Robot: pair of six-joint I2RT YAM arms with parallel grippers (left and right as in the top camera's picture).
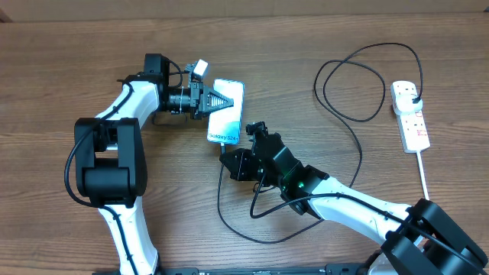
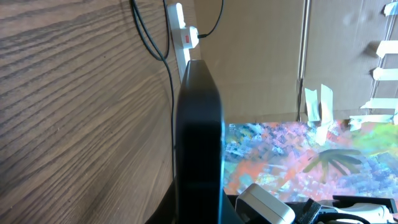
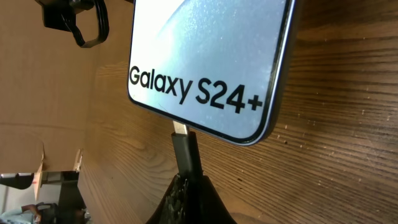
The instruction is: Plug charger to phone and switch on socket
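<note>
The phone (image 1: 229,122) shows a pale blue screen with "Galaxy S24+" printed at its near end (image 3: 211,56). My left gripper (image 1: 227,101) is shut on the phone's left side; in the left wrist view the phone (image 2: 199,137) stands edge-on between the fingers. My right gripper (image 1: 229,159) is shut on the charger's connector (image 3: 185,149), whose metal tip touches the phone's bottom edge. The charger's thin black cable (image 1: 219,198) loops across the table to a white plug (image 1: 412,93) seated in the white socket strip (image 1: 416,126) at the far right.
The socket strip's white cord (image 1: 422,172) runs toward the front right edge. The charger cable forms a wide loop (image 1: 328,84) between the phone and the strip. In the left wrist view, cardboard walls (image 2: 261,56) stand behind the table.
</note>
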